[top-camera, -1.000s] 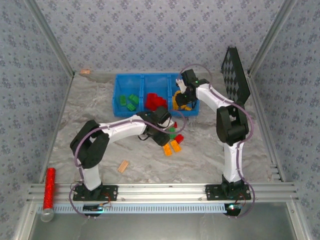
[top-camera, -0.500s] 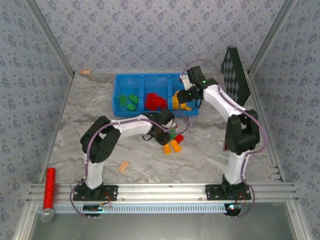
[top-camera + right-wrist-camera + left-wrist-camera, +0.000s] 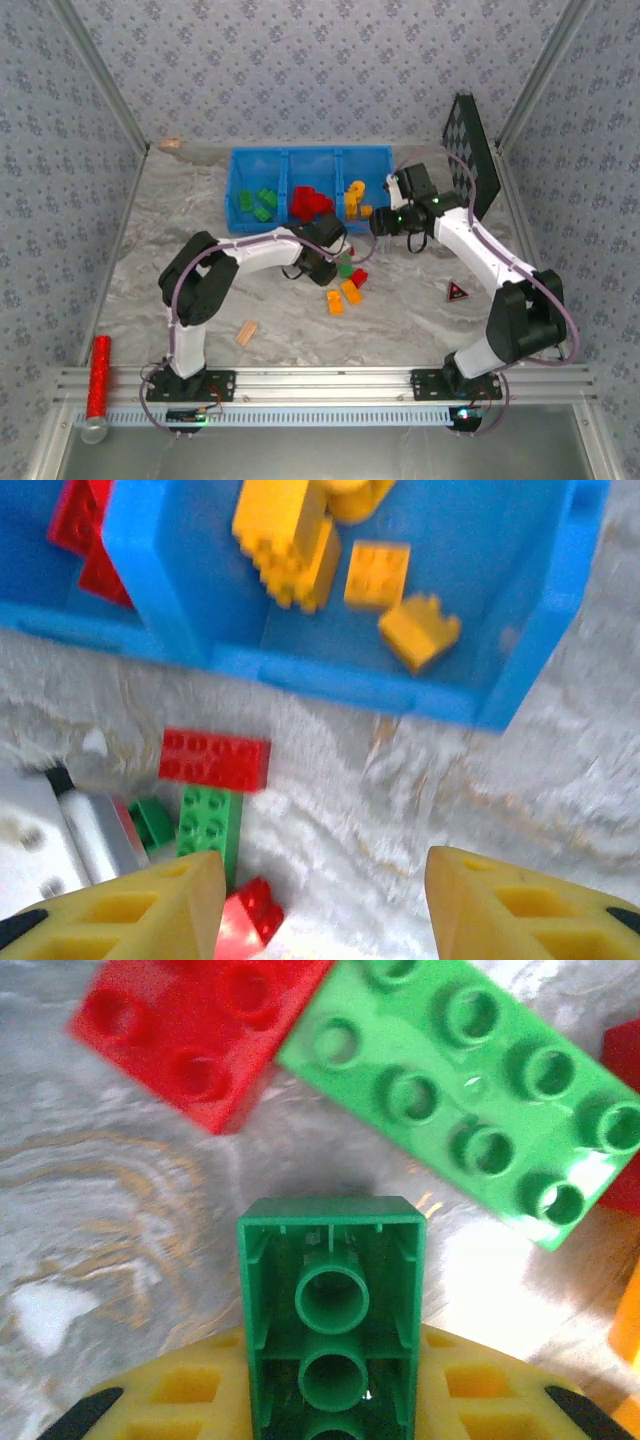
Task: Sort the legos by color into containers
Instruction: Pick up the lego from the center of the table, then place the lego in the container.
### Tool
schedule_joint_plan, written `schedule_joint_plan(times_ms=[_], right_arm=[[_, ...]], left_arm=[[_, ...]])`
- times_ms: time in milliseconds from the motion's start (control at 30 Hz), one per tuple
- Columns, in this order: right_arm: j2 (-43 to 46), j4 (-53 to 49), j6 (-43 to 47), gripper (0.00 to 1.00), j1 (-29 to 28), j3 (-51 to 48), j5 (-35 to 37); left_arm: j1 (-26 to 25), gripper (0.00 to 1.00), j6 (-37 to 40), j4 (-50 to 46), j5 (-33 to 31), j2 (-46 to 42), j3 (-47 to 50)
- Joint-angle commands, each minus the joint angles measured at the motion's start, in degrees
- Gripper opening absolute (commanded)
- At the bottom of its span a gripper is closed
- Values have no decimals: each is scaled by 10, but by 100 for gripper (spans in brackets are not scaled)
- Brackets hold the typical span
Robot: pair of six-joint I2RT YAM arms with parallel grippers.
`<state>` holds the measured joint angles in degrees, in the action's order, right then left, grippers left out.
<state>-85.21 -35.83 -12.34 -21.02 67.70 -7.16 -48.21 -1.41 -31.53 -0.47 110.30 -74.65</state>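
The left gripper (image 3: 330, 1415) is clamped on a green brick (image 3: 331, 1290); it should go in the green box (image 3: 258, 170) next. The right gripper (image 3: 320, 890) is apart, empty.

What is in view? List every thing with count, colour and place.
bin: one, blue, three compartments, far middle of table
green legos: several, left compartment
red legos: several, middle compartment
orange-yellow legos: several, right compartment
loose legos: two red, one green, two orange, in front of bin
wooden block: one, tan, near left
cylinder: one, red glittery, near-left edge
checkered panel: one, black, far right
triangle: one, red, right side
left gripper: shut on one green lego
right gripper: open, over table before bin
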Motion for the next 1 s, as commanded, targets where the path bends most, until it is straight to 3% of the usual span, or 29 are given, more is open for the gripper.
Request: schedule_joint_plan(times_ms=[0,167,367,600,967], right_arm=[[32,-10,-105,57,-23,-47,2],[73,10,-247,60,-41,-114,11],[84,4,-332,64,-80,-149,24],[82,33,-419,66,-114,-182,42],[38,48,-454,70,-123,-171,41]], left_arm=[[28,22,16,-44,8,-67,-21],[92,22,37,-78,11,-125,-60],[193,21,28,-78,7,-141,-117],[270,21,-19,-124,0,-25,-268],[305,22,-41,-197,12,150,-403]])
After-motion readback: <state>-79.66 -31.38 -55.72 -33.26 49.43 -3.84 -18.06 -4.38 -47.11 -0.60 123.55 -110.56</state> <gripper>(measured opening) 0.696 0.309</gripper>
